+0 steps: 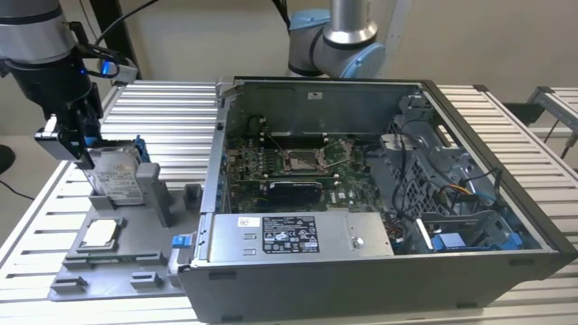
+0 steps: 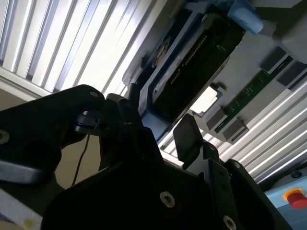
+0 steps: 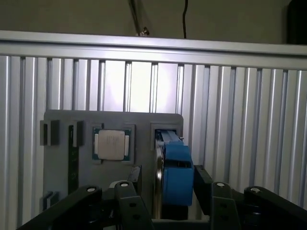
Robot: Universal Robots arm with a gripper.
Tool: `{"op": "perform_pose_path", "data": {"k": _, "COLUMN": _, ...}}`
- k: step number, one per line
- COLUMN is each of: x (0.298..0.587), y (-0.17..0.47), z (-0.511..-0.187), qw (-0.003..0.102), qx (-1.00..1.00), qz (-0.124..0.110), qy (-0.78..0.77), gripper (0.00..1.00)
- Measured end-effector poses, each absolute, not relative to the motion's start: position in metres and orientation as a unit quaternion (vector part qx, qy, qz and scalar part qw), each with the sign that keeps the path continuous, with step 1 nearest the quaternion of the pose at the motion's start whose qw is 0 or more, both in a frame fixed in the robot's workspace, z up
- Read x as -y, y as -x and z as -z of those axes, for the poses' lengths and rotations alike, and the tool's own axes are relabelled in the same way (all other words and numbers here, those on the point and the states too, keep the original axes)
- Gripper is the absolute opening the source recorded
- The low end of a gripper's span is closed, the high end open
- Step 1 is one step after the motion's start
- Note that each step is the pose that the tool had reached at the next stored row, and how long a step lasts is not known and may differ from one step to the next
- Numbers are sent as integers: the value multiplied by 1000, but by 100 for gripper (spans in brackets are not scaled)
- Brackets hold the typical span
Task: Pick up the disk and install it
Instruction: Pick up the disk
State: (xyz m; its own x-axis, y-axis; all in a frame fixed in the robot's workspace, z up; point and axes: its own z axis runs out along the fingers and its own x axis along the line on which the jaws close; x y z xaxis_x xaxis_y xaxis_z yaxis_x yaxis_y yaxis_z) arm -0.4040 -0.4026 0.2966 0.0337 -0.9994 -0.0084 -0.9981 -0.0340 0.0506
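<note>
Straddling upright disk, hand spread; chip just beside

The disk, a silver-grey drive with a white label clipped in a bright blue frame, stood on edge, leaning slightly. Its lower edge met the grey holder tray, near one end.

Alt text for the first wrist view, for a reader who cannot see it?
The flat silver-grey disk in its bright blue plastic carrier stands on edge in a grey fixture block, between the gripper's open black fingers. A square silver chip sits in a recess beside it, on a ribbed aluminium table.
</note>
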Motion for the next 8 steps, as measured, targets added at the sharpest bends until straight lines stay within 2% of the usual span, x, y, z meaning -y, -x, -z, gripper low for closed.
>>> {"op": "perform_pose_path", "data": {"k": 8, "x": 403, "y": 404, "z": -286, "qw": 15, "qx": 695, "qz": 20, "qy": -718, "gripper": 100}}
